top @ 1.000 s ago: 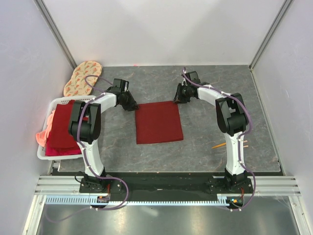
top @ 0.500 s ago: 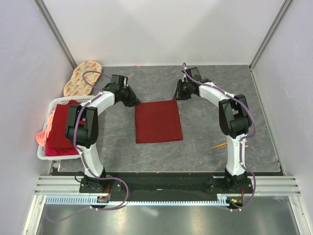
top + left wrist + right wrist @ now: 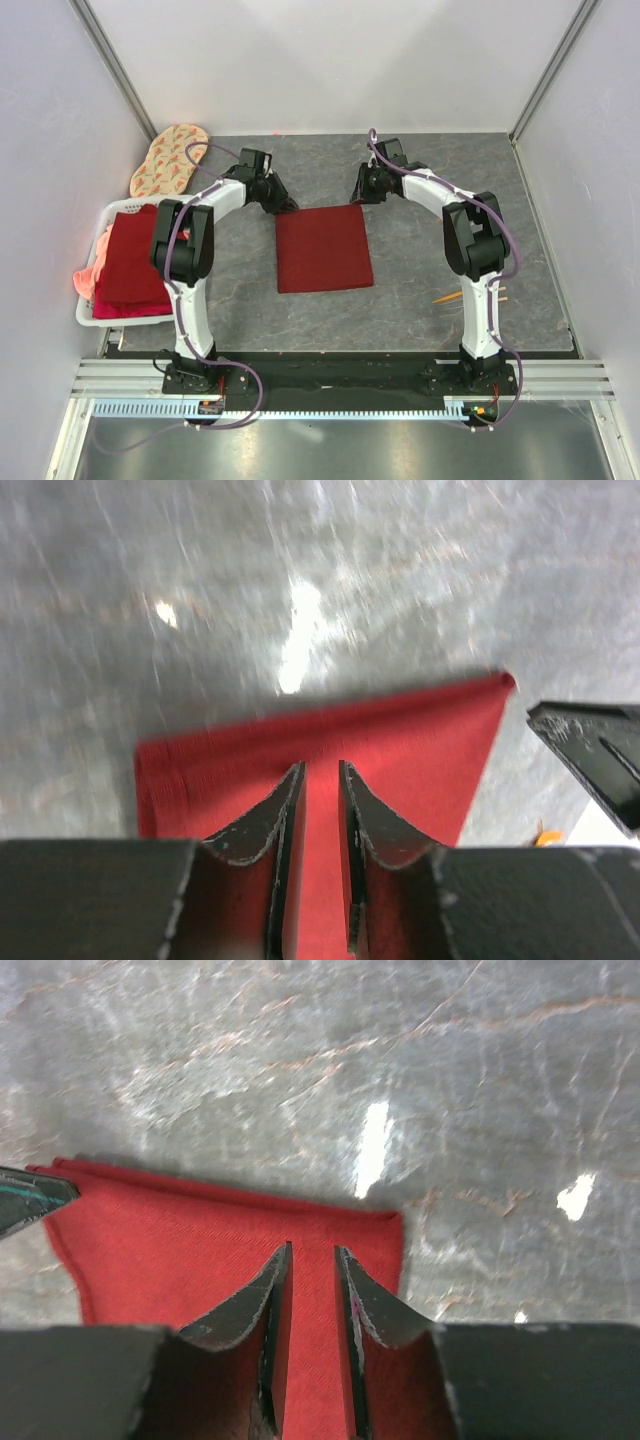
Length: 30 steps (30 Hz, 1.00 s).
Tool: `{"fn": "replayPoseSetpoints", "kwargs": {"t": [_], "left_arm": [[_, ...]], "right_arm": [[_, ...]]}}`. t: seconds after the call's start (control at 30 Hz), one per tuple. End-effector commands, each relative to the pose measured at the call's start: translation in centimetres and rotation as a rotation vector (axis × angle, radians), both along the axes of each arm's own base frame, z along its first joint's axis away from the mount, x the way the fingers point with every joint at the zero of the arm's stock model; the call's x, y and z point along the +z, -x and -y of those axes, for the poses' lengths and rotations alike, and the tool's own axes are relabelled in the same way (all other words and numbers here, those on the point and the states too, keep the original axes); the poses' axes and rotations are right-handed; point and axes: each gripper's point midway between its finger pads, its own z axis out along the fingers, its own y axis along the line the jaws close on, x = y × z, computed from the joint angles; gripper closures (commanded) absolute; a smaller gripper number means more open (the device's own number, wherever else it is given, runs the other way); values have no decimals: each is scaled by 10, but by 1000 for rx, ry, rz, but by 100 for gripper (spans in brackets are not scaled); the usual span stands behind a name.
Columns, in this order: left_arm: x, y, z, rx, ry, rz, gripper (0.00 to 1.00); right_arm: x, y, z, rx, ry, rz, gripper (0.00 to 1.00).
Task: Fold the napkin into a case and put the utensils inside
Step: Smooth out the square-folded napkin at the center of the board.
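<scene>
One maroon napkin (image 3: pixel 323 249) lies flat mid-tabletop (image 3: pixel 320 325). Two claws, the left claw (image 3: pixel 320 770) and the right claw (image 3: pixel 312 1252), each narrowly parted and gripping nothing, hover over its two far corners. Orange utensils (image 3: pixel 447 297) peek beside the right arm, number unclear

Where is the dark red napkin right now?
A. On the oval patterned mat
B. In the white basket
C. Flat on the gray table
C: the napkin lies spread flat on the gray table, apart from the white basket and the oval mat.
</scene>
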Motion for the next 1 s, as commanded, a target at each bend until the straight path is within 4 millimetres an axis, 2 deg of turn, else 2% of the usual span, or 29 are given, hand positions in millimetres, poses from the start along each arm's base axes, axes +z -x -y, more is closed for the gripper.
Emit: {"fn": "replayPoseSetpoints", "kwargs": {"t": [0.0,0.1,0.27,0.37,0.4,0.43,0.5,0.53,0.57,0.6,0.67,0.7,0.77,0.8,0.87,0.93,0.97], "left_arm": [[-5,-14,4,-19,23,-20,74],[-13,-15,4,-36,17,-39,73],[-10,-16,2,-43,7,-36,72],[9,-17,2,-54,6,-6,71],[25,-18,2,-54,12,24,70],[32,-17,3,-60,13,37,69],[48,-12,5,-68,21,65,68],[65,-9,5,-72,27,96,67],[72,-6,6,-76,34,107,67],[73,0,5,-78,40,102,67],[88,8,8,-93,69,124,66],[87,12,9,-101,76,117,66],[83,17,10,-116,84,107,67],[78,20,10,-118,88,90,67],[72,23,13,-120,110,68,68],[67,19,12,-116,116,72,68],[64,15,10,-112,117,72,68]], "right_arm": [[-11,-19,5,-8,52,45,71],[-22,-21,9,-11,82,39,71],[-28,-29,11,-15,108,44,71],[-20,-33,17,-24,139,60,70],[-13,-32,18,-24,147,64,69],[-8,-31,19,-21,155,70,68],[10,-26,25,-33,188,86,63],[15,-23,30,-42,209,91,61],[21,-18,32,-39,229,98,58],[31,-8,39,-47,252,95,52],[36,9,42,-26,261,78,45],[38,31,43,4,239,52,41],[39,54,37,37,191,31,39],[37,74,38,52,169,23,41],[36,99,29,90,119,-2,47],[32,127,27,123,84,-25,57],[36,137,23,146,65,-17,68]]}}
